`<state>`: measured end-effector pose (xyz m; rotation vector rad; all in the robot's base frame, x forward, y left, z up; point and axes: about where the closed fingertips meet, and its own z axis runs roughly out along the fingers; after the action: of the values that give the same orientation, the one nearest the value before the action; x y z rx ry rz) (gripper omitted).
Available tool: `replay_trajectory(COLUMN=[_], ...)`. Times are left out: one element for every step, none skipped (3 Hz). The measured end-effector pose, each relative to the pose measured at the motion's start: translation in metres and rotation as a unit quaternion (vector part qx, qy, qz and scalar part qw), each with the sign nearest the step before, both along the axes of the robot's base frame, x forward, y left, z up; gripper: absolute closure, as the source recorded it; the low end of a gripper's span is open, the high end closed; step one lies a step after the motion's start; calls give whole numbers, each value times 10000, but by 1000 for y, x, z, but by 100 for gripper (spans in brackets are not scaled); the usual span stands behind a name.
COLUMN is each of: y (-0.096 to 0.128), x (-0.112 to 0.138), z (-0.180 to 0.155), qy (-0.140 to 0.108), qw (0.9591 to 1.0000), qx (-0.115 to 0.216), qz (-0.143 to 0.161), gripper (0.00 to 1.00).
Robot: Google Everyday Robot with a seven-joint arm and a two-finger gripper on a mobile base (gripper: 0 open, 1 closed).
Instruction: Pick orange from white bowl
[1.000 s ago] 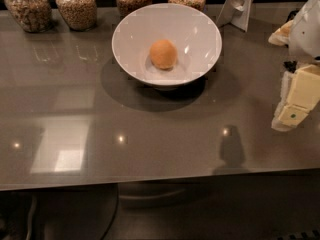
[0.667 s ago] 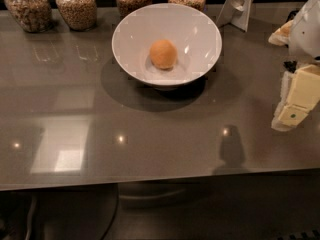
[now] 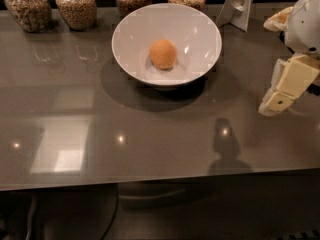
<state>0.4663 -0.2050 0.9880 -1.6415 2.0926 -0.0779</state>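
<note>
Comparing this moment with the camera view of one second ago, only a small shift of the gripper is found. The gripper (image 3: 275,103) hangs slightly further left and higher by the right edge of the view, above the dark table (image 3: 150,139), and the white arm housing (image 3: 306,21) above it has shifted too. The gripper is spread fully open. It carries nothing, for the orange (image 3: 163,54) lies alone at about the middle of the white bowl (image 3: 197,26), resting on the bowl's floor and clear of its walls. The bowl stands upright toward the back of the table, just in front of a row of four glass jars (image 3: 76,6) of grains, with a white stand (image 3: 240,6) behind it to the right. Gripper and bowl are well apart, with bare tabletop between them. Assessment: the approach has just begun and most of the task remains. The next move would call for travel toward the bowl and a descent from above, inside the flaring sides. Risks noted: the round fruit may roll on the glossy surface if touched off-centre, and the bowl, on its small base, may slide or tip if its rim is struck.
</note>
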Motion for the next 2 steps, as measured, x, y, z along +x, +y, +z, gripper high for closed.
replay_trajectory(y=[16, 32], x=[32, 66], z=[8, 15], qy=[-445, -771], qw=[9983, 9949], qx=[372, 647], qz=[49, 52], gripper=[0, 0])
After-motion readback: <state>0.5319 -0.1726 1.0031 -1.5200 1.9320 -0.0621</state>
